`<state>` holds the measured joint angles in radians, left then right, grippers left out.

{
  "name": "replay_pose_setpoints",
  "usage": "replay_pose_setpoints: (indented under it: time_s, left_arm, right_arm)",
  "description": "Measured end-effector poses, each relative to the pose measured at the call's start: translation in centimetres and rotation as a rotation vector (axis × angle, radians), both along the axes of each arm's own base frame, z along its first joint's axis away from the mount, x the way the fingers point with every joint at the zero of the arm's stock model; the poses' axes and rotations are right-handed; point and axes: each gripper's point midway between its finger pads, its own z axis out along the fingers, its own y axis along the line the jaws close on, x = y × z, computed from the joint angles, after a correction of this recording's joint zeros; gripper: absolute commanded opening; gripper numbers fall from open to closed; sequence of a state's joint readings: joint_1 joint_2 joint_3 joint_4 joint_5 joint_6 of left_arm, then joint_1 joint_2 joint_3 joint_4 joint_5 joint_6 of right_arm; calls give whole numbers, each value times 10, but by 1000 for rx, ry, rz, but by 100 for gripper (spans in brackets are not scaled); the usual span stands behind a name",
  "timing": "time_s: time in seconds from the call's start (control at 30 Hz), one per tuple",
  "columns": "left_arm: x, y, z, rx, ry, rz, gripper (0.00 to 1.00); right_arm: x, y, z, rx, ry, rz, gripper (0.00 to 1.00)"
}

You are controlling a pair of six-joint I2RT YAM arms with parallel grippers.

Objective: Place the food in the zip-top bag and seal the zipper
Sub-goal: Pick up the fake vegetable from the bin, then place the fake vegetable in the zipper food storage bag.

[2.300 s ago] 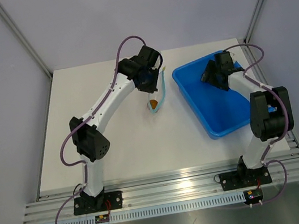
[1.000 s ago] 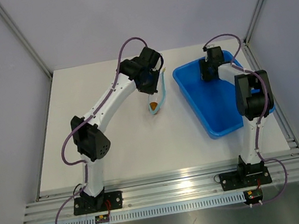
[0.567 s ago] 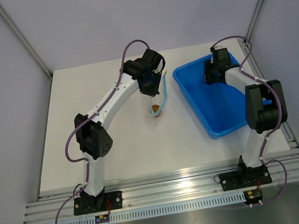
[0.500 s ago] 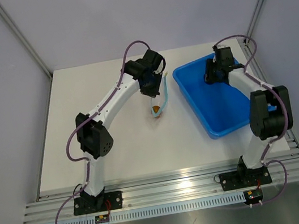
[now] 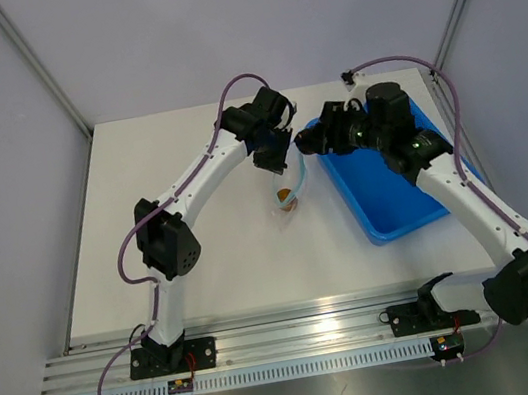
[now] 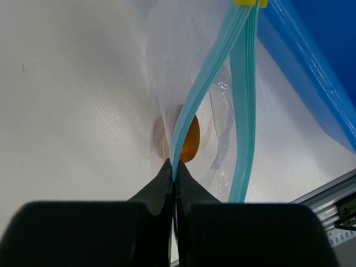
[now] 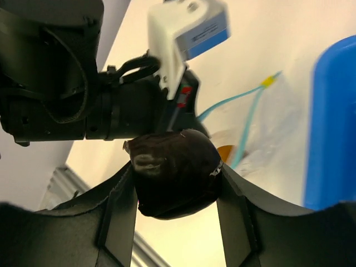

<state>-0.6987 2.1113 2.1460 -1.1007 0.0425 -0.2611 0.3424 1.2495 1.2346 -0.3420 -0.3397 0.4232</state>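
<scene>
The zip-top bag [image 5: 286, 186] hangs open from my left gripper [image 5: 276, 158], which is shut on one side of the teal zipper [image 6: 191, 109]. The zipper's other side [image 6: 243, 117] stands apart from it, leaving the mouth agape. An orange-brown piece of food [image 6: 190, 139] lies inside the bag on the table. My right gripper [image 5: 305, 144] hovers just right of the bag's mouth, shut on a dark purplish-black piece of food [image 7: 175, 172]. Past that piece, the right wrist view shows the bag [image 7: 267, 144] and the orange piece [image 7: 226, 151].
The blue tray [image 5: 396, 185] sits at the right of the table, close to the bag, its rim [image 6: 311, 72] beside the zipper. A yellow slider tab [image 6: 250, 2] caps the zipper's far end. The left wrist housing [image 7: 83, 111] crowds the right gripper.
The right arm has swung out of the blue tray leftward to the bag's mouth, carrying the dark piece. The left gripper has shifted slightly right with the bag, opening its mouth wider.
</scene>
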Motion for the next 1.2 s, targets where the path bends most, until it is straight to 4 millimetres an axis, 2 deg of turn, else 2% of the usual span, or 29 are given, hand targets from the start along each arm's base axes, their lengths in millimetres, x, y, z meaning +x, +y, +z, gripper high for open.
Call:
replay_pose_setpoints:
  time_s: [0.07, 0.13, 0.27, 0.47, 0.87, 1.2]
  left_arm:
    - [-1, -2, 0, -9, 3, -5, 0]
    - [-1, -1, 0, -7, 3, -10, 0]
    - [0, 9, -8, 10, 27, 5, 0]
    - [-7, 7, -12, -26, 65, -22, 0]
    - [1, 12, -4, -85, 60, -23, 0]
    - [-7, 3, -2, -124, 83, -44, 0]
  right_arm:
    - [-2, 22, -14, 22, 48, 53, 47]
    - [-5, 38, -37, 29, 118, 85, 47]
    - [-7, 51, -66, 48, 201, 94, 46]
    - [-6, 57, -79, 82, 236, 96, 46]
    - [2, 67, -74, 130, 209, 121, 45]
    - [-6, 59, -69, 135, 183, 79, 45]
